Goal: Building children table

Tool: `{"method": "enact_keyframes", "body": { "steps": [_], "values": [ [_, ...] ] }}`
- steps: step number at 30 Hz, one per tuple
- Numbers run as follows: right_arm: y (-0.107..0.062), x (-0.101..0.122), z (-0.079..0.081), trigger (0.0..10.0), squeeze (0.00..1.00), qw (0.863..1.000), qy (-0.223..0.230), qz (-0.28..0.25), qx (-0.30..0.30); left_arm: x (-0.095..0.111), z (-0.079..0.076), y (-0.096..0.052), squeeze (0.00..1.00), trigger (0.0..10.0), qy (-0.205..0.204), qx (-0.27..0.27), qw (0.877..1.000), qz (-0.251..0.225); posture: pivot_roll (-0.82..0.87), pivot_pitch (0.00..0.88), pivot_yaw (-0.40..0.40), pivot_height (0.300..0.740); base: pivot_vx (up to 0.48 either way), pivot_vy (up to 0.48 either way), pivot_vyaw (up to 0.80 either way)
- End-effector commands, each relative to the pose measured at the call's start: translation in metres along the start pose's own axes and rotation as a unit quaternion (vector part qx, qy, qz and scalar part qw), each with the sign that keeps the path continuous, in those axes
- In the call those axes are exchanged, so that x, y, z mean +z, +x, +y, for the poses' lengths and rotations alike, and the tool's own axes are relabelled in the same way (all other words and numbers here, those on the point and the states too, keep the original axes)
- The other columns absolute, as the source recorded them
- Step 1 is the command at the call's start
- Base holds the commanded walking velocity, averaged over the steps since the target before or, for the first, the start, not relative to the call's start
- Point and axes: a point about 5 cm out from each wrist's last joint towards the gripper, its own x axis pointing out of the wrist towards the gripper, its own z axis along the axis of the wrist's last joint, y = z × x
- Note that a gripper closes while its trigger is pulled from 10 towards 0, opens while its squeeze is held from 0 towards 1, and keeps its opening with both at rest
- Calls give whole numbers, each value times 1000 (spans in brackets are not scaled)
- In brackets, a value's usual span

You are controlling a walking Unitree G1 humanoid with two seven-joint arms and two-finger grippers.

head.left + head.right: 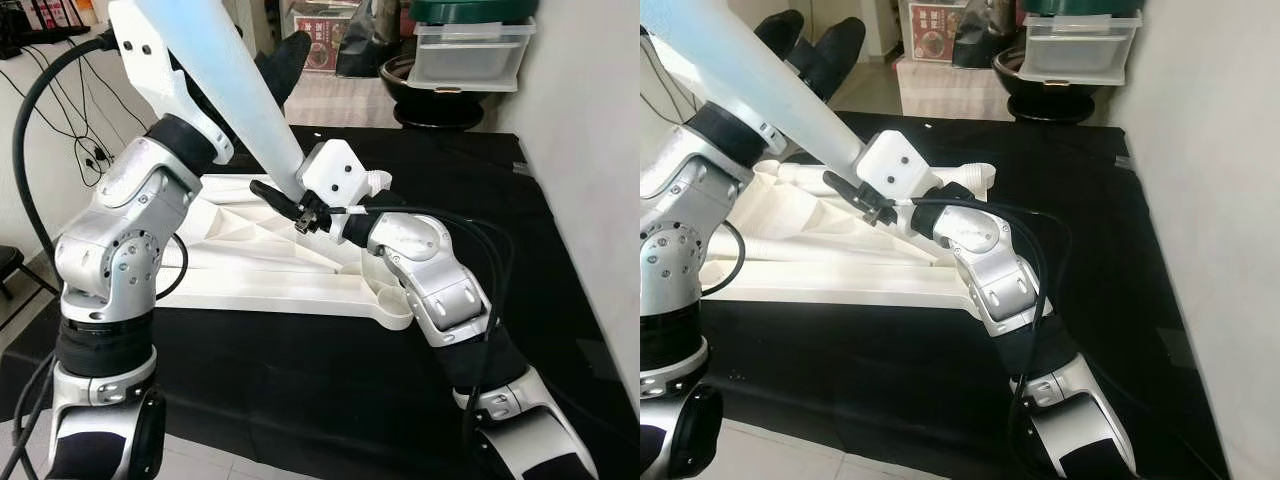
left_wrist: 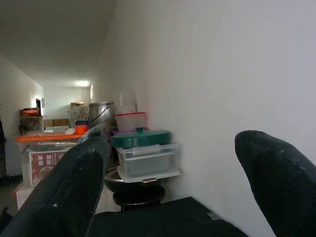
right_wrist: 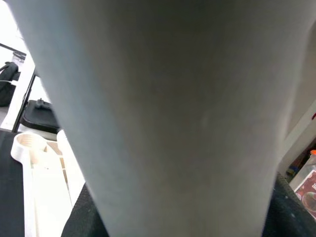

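While the white tabletop panel [image 1: 250, 270] lies upside down on the black cloth [image 1: 330, 390], toward the cloth's left edge, the right gripper [image 1: 285, 205] is pressed against the lower end of a pale, tapered table leg [image 1: 225, 70] well above the panel's ribbed underside. Its black fingers [image 1: 845, 187] lie on either side of the leg, pinching it, and in the right wrist view the leg [image 3: 168, 113] stands directly before the camera with a round socket [image 3: 27, 143] of the panel off to one side. From the gripper the leg rises slanting up and to the left, passing in front of the left arm. The left gripper [image 2: 173, 182] is held up and away from the panel, its two fingers [image 2: 64, 192] spread wide with nothing between them, pointing toward a white wall and stacked plastic containers [image 2: 145, 158] beyond the cloth's far edge.
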Motion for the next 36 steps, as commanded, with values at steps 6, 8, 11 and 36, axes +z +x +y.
{"method": "enact_keyframes", "body": {
  "steps": [6, 8, 11, 36],
  "values": [
    [-28, -27, -56, 10000, 0, 957, 207, -6, -203, 11, -10, 7, 0, 10000, 50, -47, 997, -28, 16, 17, 26, 740, 0, 0, 0],
    [-30, -26, -57, 10000, 0, 950, 233, -29, -204, 21, 7, 8, 0, 10000, 60, 16, 997, -48, 18, 18, 27, 740, 0, 0, 0],
    [-31, -29, -56, 10000, 0, 951, 230, -24, -203, 26, 15, 4, 0, 10000, 35, 52, 996, -63, 19, 19, 26, 740, 0, 0, 0],
    [-13, 4, -10, 10000, 0, 999, 15, -34, -33, -18, -20, -1, 0, 10000, -5, -96, 995, 38, 4, 16, 44, 740, 0, 0, 0]
  ]
}}
